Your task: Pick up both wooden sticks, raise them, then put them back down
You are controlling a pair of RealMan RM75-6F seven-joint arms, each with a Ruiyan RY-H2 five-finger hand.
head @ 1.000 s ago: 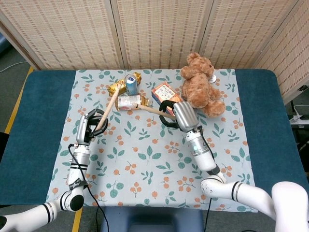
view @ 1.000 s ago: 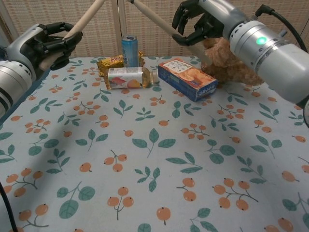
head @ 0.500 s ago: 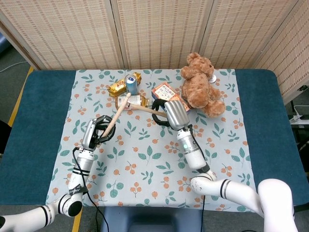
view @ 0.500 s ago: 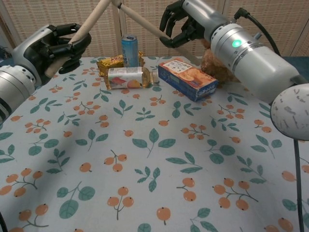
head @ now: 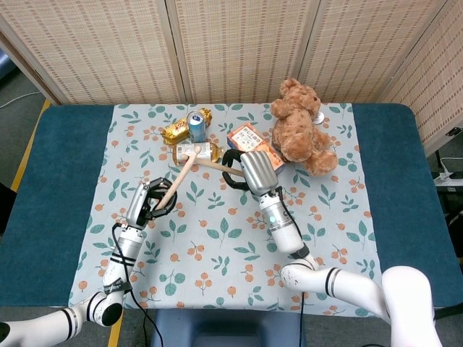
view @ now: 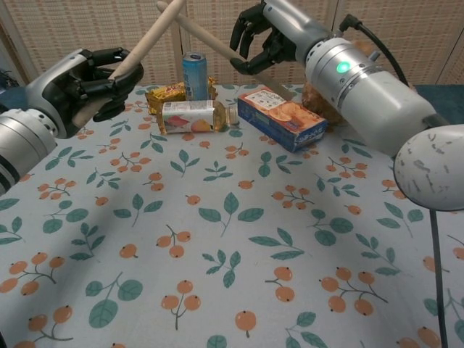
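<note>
Both pale wooden sticks are raised above the table and cross near their far ends. My left hand [head: 150, 202] [view: 90, 83] grips the lower end of one stick [head: 181, 176] [view: 148, 40], which slants up toward the right. My right hand [head: 242, 168] [view: 261, 36] holds the other stick [head: 210, 164] [view: 203, 38], which slants up toward the left. In the chest view the crossing point lies near the top edge, in front of the blue can.
At the back of the floral cloth [head: 231, 238] stand a blue can [head: 196, 125] [view: 193, 75], a gold packet [head: 173, 130], a lying bottle [view: 190, 116], an orange-blue box [view: 280, 117] and a brown teddy bear [head: 300, 129].
Both hands have moved inward toward each other with their sticks. The sticks' far ends, apart before, now cross over the bottle and can.
</note>
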